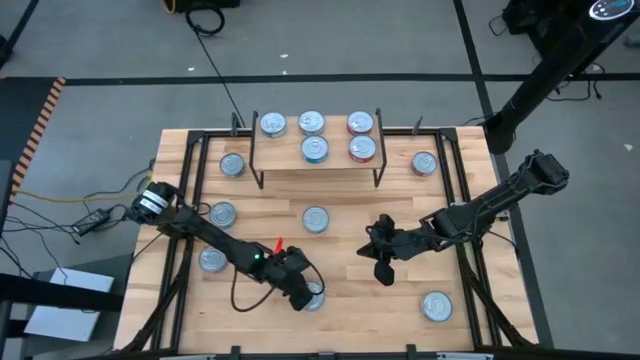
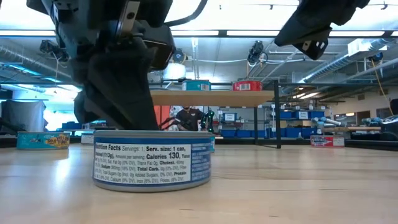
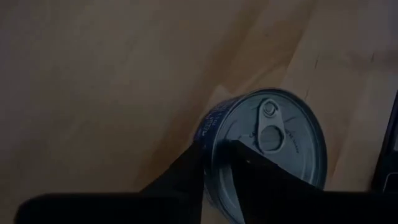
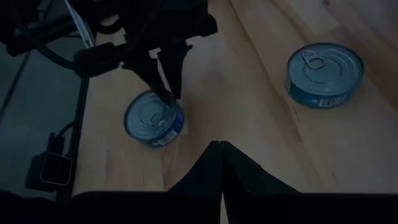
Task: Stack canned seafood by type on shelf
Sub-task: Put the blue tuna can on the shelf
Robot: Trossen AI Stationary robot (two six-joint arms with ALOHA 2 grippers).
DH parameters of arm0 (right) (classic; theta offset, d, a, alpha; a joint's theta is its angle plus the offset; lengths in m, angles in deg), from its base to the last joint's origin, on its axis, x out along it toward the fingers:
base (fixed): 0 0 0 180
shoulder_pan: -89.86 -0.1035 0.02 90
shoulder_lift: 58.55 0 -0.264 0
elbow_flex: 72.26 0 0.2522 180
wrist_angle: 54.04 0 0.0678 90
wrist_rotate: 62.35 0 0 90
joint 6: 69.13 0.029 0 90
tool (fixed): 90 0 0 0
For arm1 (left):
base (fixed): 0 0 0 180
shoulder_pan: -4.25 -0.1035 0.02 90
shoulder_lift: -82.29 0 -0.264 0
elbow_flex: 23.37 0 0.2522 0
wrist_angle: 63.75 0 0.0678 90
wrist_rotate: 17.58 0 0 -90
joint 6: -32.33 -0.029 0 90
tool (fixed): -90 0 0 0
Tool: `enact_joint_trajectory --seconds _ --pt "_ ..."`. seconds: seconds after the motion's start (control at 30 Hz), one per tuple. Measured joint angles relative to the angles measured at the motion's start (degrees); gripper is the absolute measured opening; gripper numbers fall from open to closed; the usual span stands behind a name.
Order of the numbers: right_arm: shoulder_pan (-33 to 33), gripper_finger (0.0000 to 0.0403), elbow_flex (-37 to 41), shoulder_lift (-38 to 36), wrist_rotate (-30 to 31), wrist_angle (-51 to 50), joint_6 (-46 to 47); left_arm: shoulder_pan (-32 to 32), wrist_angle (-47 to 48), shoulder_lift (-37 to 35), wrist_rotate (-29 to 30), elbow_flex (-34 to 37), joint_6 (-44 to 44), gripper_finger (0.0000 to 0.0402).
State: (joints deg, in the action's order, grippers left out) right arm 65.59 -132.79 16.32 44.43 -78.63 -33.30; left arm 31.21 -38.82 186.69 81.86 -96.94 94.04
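A dark-blue-labelled can (image 3: 273,143) stands upright on its base near the table's front edge (image 1: 316,298). My left gripper (image 3: 217,149) slants down onto its rim, slightly open, one finger over the lid and one outside the side wall. My right gripper (image 1: 383,270) hangs shut in the air right of centre, holding nothing. At the back, the shelf (image 1: 338,135) carries several cans on its top board, the right two red-labelled (image 1: 360,122). My left gripper comes at the can's rim (image 3: 219,127) slanting down from the table's left. One finger (image 3: 261,171) lies over the lid and the other (image 3: 186,177) is beside the side wall. Whether they touch the can, I cannot tell. The can stands flat on the table.
Loose cans stand around the tabletop: one at centre (image 1: 315,219), two at the left (image 1: 222,213) (image 1: 211,260), one front right (image 1: 436,305), and one on each side of the shelf (image 1: 232,165) (image 1: 423,163). Black rails (image 1: 190,180) run along the table's sides.
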Motion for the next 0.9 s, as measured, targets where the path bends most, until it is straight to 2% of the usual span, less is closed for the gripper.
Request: enact_joint_trajectory --seconds 0.2,0.57,0.9 --pt "0.00 0.0009 -0.02 0.00 0.02 0.54 -0.60 -0.02 -0.89 -0.14 -1.80 0.08 -1.26 0.0010" --pt "0.00 0.0009 -0.02 0.00 0.60 0.98 -1.00 -0.21 0.76 0.13 -3.37 -2.87 -1.46 0.0001" --pt "0.00 0.0009 -0.02 0.00 0.72 0.98 -0.96 -2.46 10.11 0.13 -3.80 -10.08 -2.34 0.0001"
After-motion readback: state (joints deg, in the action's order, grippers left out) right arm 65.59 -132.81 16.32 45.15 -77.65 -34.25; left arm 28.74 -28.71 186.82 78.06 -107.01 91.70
